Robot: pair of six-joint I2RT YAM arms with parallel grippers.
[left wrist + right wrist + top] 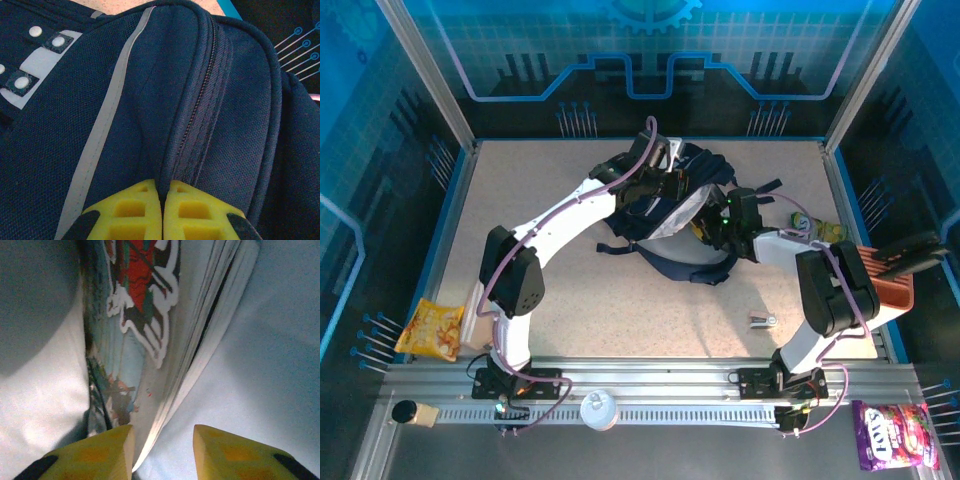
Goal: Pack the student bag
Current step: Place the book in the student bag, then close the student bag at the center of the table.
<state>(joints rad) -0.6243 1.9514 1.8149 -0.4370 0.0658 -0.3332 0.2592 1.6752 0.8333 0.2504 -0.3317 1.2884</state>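
Student bag (705,170): lies mid-far on the surface (600,300), main compartment gaping, pale lining showing, black straps trailing toward the near side.
Left end effector (162,194): yellow fingers pressed together, pinching a fold of the bag's navy fabric just beside the zipper (197,105).
Right end effector (162,435): inside the bag opening, fingers moderately apart, gripping nothing.
Book (150,310): illustrated cover, page edges exposed, standing inside the bag against the lining; its lower edge is just beside one finger of the right end effector.
Outside bag: yellow snack packet (430,330) at near-left edge, purple candy packet (890,435) at near-right corner, small metal item (763,320) on the surface, well apart from the bag.
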